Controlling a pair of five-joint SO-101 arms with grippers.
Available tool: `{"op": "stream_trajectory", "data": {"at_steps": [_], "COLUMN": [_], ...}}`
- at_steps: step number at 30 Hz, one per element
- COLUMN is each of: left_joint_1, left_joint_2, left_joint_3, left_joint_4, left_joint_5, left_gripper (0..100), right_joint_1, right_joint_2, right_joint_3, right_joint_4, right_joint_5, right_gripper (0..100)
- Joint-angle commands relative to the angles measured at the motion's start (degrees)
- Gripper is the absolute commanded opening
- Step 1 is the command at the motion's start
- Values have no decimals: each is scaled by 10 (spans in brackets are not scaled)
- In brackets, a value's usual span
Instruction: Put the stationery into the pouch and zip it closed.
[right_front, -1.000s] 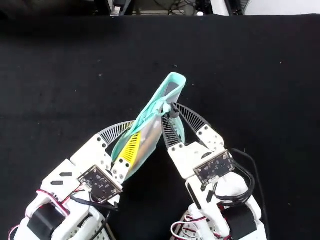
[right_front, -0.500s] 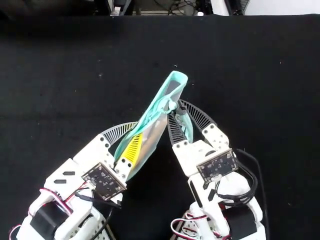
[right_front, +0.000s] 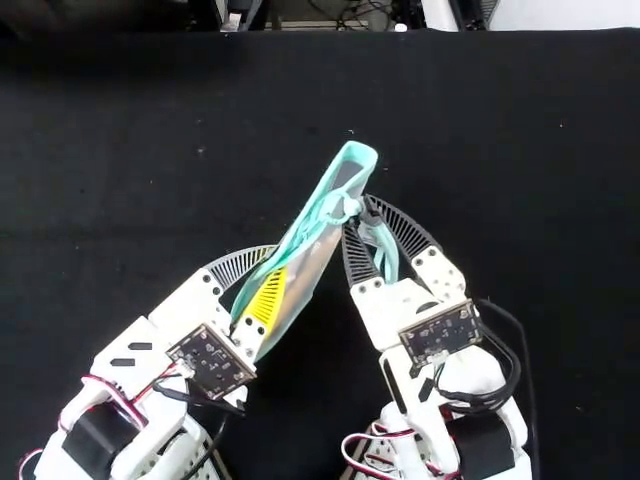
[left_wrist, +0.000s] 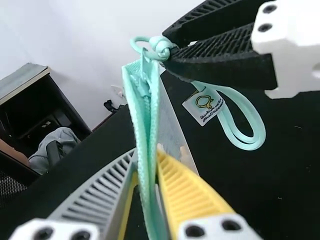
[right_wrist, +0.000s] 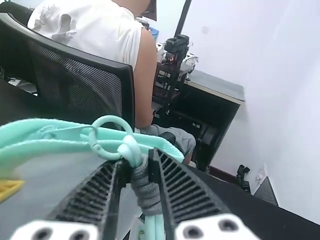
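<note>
- Holds the mint pouch (right_front: 312, 235) up off the black counter (right_front: 120, 150), tilted, between both arms.
- Clamps the pouch's lower end with the left end effector (right_front: 262, 283), grey and yellow fingers closed on the fabric.
- Pinches the zipper pull cord (right_wrist: 131, 150) at the pouch's upper end with the right end effector (right_front: 362, 215), closed tight on the knot.
- Dangles a wrist loop (left_wrist: 240, 125) and small tag (left_wrist: 202, 106) just beside the pouch.
- Appears zipped along most of the pouch, though hard to tell near the pull.
</note>
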Motion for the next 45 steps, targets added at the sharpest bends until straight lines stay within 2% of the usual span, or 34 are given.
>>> {"op": "stream_trajectory", "data": {"at_steps": [1, 11, 18, 21, 27, 29, 39, 45], "left_joint_1": [3, 1, -2, -2, -1, 0, 1, -3], "left_joint_2": [11, 11, 6, 6, 6, 6, 11, 31], "left_joint_3": [33, 33, 7, -37, -81, -94, -137, -136], "left_joint_4": [13, 14, 12, 14, 15, 15, 8, -31], "left_joint_5": [5, 5, 11, 55, 120, 124, 124, 121], "left_gripper": [30, 30, 30, 34, 177, 187, 178, 177], "right_joint_1": [36, 37, 52, 51, 50, 48, -39, -86], "right_joint_2": [7, 130, 143, 143, 143, 143, 143, 143], "right_joint_3": [-22, -22, -24, -24, -23, -22, -25, -26], "right_joint_4": [-14, -74, -72, -69, -57, -57, -25, 1], "right_joint_5": [4, 4, 1, 0, 1, 2, 3, 4], "right_gripper": [13, 13, 13, 13, 13, 13, 13, 13]}}
